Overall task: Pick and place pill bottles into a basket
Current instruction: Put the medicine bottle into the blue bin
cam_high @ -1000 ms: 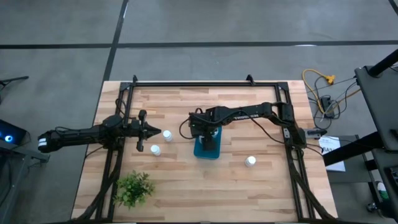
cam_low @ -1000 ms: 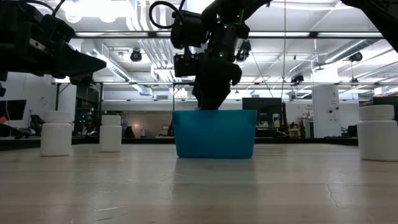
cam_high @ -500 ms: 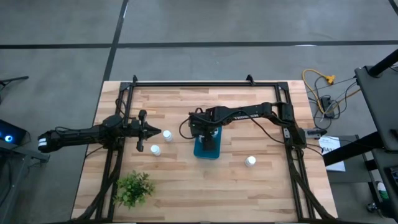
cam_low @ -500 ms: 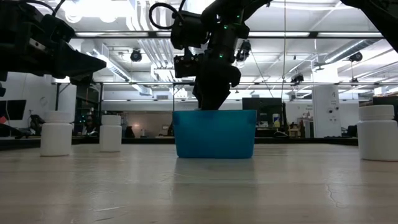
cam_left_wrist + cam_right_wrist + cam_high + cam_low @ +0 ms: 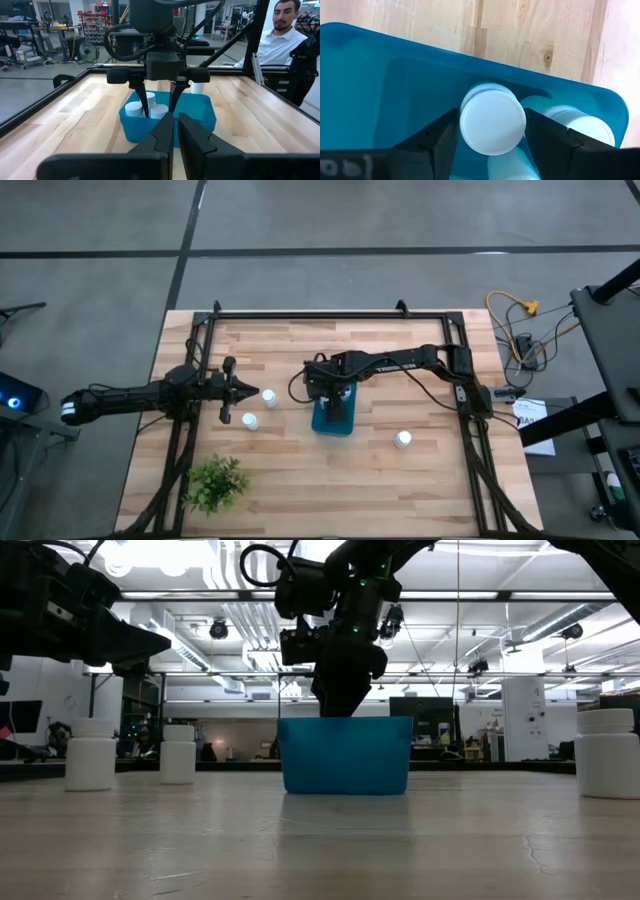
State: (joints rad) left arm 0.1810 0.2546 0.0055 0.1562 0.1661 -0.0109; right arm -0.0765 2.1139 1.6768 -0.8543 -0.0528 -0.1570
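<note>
The teal-blue basket (image 5: pixel 333 418) stands mid-table on the wood; it also shows in the low view (image 5: pixel 345 755). My right gripper (image 5: pixel 335 402) reaches down into it, opening around a white pill bottle (image 5: pixel 492 125). Two more bottles (image 5: pixel 580 125) lie in the basket beside that one. Two bottles (image 5: pixel 269 397) (image 5: pixel 249 420) stand upright just right of my left gripper (image 5: pixel 243 391), which hovers shut and empty above the table (image 5: pixel 176 127). One bottle (image 5: pixel 402 439) stands alone toward the table's right. My right gripper is letting go of the bottle between its two fingers (image 5: pixel 442 142), which sit on opposite sides just below the round cap (image 5: pixel 492 102). The fingers come from above, pointing down into the basket. The bottle stands upright with its cap up; its lower end is hidden inside the basket.
A green leafy plant (image 5: pixel 213 483) stands at the table's near left. A black frame (image 5: pixel 330 313) runs round the table top. A person in a white shirt (image 5: pixel 285 40) sits beyond the table's near right corner. Bare wood lies near the front edge, right of the plant.
</note>
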